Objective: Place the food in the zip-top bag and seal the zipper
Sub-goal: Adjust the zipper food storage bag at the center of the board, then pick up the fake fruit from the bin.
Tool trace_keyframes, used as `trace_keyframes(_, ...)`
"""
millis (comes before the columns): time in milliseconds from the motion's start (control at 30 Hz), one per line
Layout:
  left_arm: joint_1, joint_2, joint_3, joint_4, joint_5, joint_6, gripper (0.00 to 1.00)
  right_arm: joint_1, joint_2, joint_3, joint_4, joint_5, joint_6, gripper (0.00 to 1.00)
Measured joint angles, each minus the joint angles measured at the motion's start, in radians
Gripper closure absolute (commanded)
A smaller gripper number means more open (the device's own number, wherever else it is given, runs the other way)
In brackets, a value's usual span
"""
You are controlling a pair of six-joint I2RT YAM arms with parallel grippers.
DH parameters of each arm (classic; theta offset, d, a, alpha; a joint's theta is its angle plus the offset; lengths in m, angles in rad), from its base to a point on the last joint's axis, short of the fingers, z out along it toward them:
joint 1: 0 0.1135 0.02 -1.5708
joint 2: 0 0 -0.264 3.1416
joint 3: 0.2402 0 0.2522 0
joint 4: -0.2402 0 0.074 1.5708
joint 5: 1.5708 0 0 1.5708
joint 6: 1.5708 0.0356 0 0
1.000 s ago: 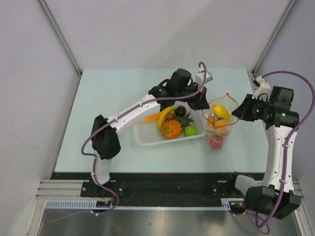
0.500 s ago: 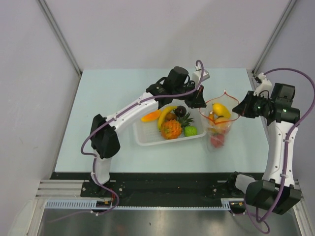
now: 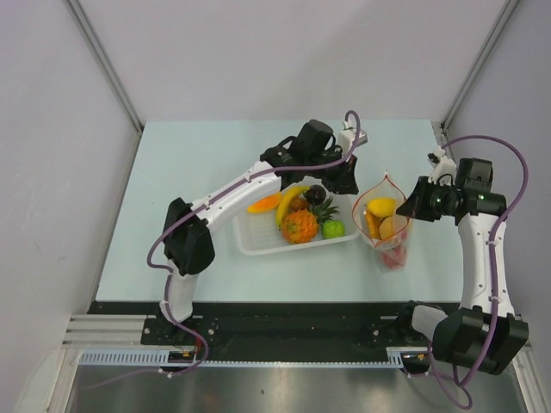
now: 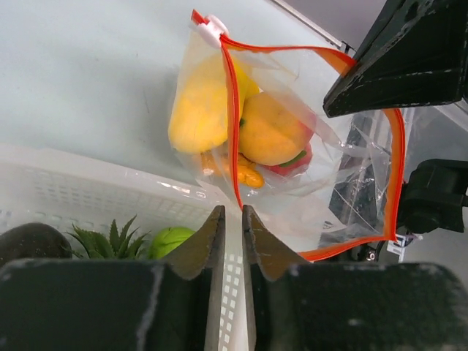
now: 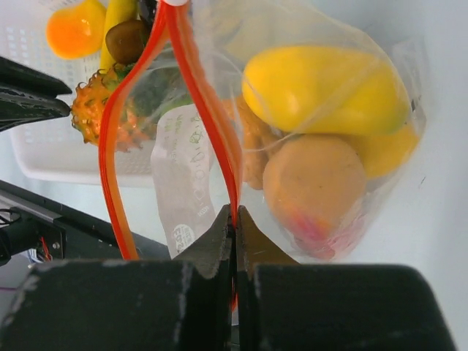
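Observation:
The clear zip-top bag (image 3: 385, 219) stands right of the basket with yellow, orange and red food inside, including a yellow fruit (image 5: 322, 84) and a peach-coloured one (image 5: 314, 179). Its red-orange zipper (image 4: 232, 110) makes a narrow open loop. My right gripper (image 5: 235, 212) is shut on the zipper strip (image 5: 212, 117) at the bag's right rim (image 3: 411, 206). My left gripper (image 4: 232, 212) hovers at the bag's left rim (image 3: 349, 182), with its jaws a narrow slit apart and nothing between them. The strip ends just at their tips. A pineapple (image 3: 300, 225), banana (image 3: 288, 200), green fruit (image 3: 333, 229) and dark fruit (image 3: 316, 194) lie in the basket.
The white perforated basket (image 3: 258, 241) sits mid-table under my left arm, with an orange slice (image 3: 263, 204) at its left end. Grey walls and frame posts close in the table's back and sides. A small white-grey mount is fixed to the left wrist.
The left jaws have parted slightly and let go of the bag's rim. The right gripper pulled its rim, narrowing the mouth, and the bag shifted slightly right and nearer.

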Motion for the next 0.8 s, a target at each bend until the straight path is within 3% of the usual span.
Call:
trace_keyframes(33,0.0,0.0,0.0,-0.001,0.001,0.003,0.61,-0.001,-0.003,0.005,-0.002,0.001,0.0,1.0)
trace_keyframes(100,0.004,-0.006,-0.002,0.007,0.0,0.015,0.45,-0.002,-0.01,0.019,-0.001,0.002,0.0,1.0)
trace_keyframes(133,0.007,-0.012,-0.009,0.014,0.0,0.014,0.31,-0.003,-0.013,0.027,-0.001,0.003,0.0,1.0)
trace_keyframes(233,0.02,-0.065,-0.09,0.046,0.0,0.023,0.23,-0.01,-0.02,0.037,0.0,0.005,-0.005,1.0)
trace_keyframes(467,0.066,-0.175,-0.343,0.095,-0.006,0.224,0.29,-0.085,-0.022,0.037,-0.005,0.008,-0.024,1.0)
trace_keyframes(633,0.055,-0.126,-0.357,0.067,-0.006,0.366,0.34,-0.102,-0.022,0.038,-0.013,0.007,-0.027,1.0)
trace_keyframes(800,0.03,-0.049,-0.346,0.032,-0.005,0.418,0.38,-0.104,-0.022,0.038,-0.022,0.006,-0.038,1.0)
